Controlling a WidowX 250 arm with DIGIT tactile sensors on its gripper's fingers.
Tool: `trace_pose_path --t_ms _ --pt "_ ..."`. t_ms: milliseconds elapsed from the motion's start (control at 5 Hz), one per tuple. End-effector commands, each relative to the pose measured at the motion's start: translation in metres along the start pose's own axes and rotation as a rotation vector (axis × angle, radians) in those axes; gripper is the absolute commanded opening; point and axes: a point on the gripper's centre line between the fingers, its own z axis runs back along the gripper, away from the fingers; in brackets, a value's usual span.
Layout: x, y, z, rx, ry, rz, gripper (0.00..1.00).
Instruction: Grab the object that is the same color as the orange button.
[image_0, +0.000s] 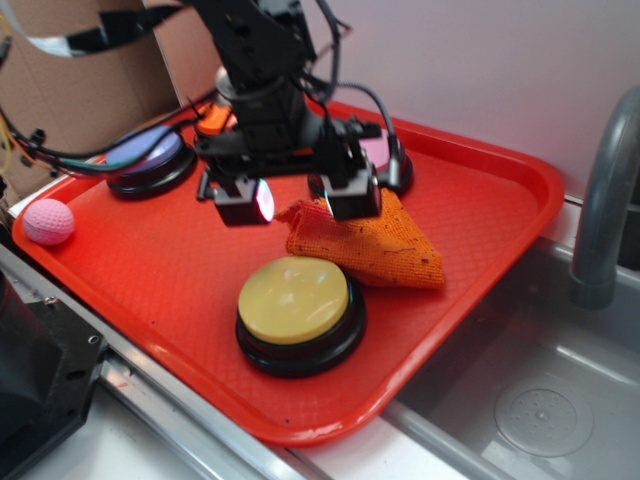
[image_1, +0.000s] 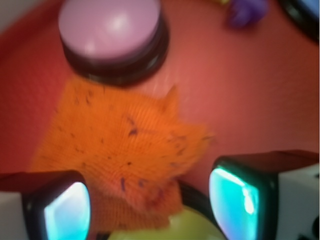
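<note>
- The orange cloth (image_0: 375, 245) lies on the red tray (image_0: 480, 180), between the yellow button (image_0: 297, 305) in front and the pink-topped button (image_1: 111, 31) behind. It touches or overlaps the rims of both.
- It looks light, soft and limp: a woven rag with dark specks that will fold and bunch when squeezed. It should not slip or break.
- The gripper (image_0: 297, 198) hovers with its jaws spread wide and nothing between them. One finger is over the cloth's raised left corner, the other over bare tray.
- A good hold, I'd judge, is that lifted, crumpled edge (image_1: 172, 100), where the weave stands off the tray (a flat pinch elsewhere might only scrape plastic).
- The orange button (image_0: 213, 120) is mostly hidden behind the arm; only a sliver of orange shows.
- The wrist view is blurred, so whether the cloth is one layer or folded I can't quite tell.
- The purple-topped button (image_0: 150, 158) and pink ball (image_0: 48, 221) sit well clear.
</note>
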Motion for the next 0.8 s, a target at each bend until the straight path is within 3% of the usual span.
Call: trace_pose_path --t_ms 0,200,400,600 --pt "0.029 -0.01 -0.022 -0.037 0.03 -0.011 1.0" --pt "0.035 -0.014 -0.028 -0.031 0.018 -0.058 0.0" --pt "0.037 -0.017 -0.029 -0.003 -0.002 -0.093 0.0" --pt "0.041 -0.018 -0.014 -0.021 0.021 -0.201 0.0"
